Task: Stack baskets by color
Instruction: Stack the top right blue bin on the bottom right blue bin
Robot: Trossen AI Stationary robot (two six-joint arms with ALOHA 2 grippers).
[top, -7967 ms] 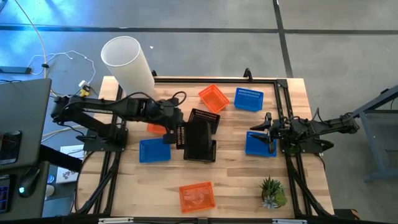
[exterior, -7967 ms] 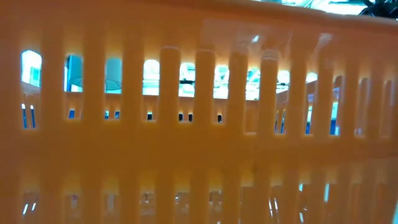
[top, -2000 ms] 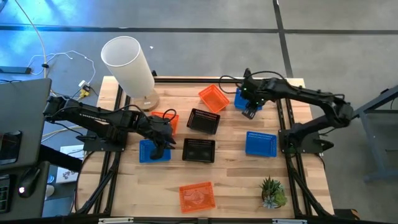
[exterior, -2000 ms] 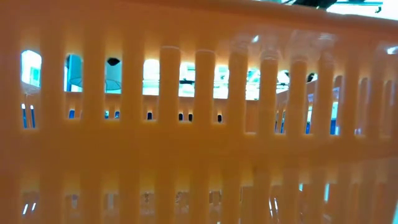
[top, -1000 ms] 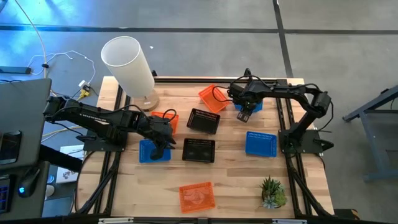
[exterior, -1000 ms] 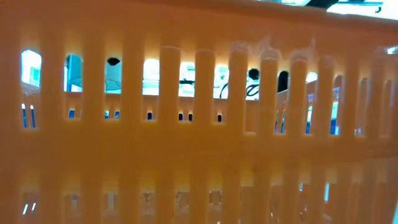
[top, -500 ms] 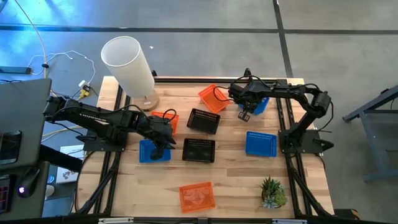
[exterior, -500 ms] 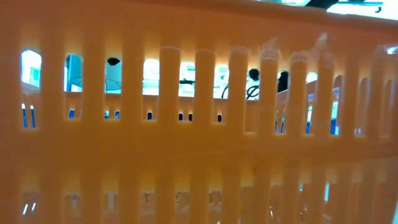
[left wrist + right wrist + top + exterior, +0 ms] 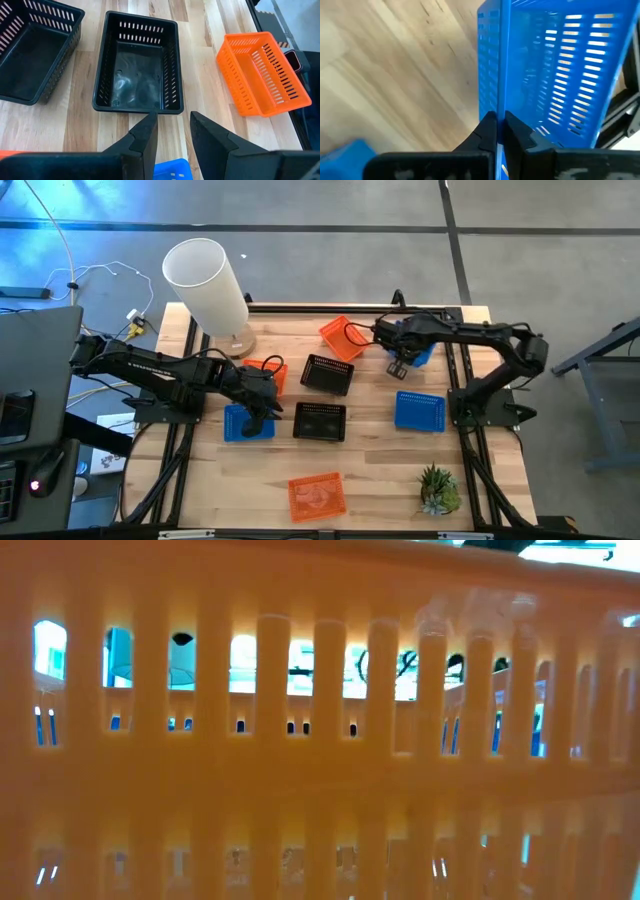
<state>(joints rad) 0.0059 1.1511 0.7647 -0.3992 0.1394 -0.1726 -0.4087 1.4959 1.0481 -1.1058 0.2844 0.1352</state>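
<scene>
Blue basket (image 9: 555, 75) at table's (image 9: 380, 470) far right corner: right gripper (image 9: 497, 125) pinches its near wall; second blue basket (image 9: 419, 411) lies toward right edge. Left gripper (image 9: 172, 132) gapes, empty.

Orange baskets (image 9: 317, 496), blue baskets (image 9: 419, 411) and black baskets (image 9: 320, 421), all slotted mesh; pale wood-grain table (image 9: 380, 470); white cylinder (image 9: 207, 282); green plant (image 9: 438, 489).
</scene>
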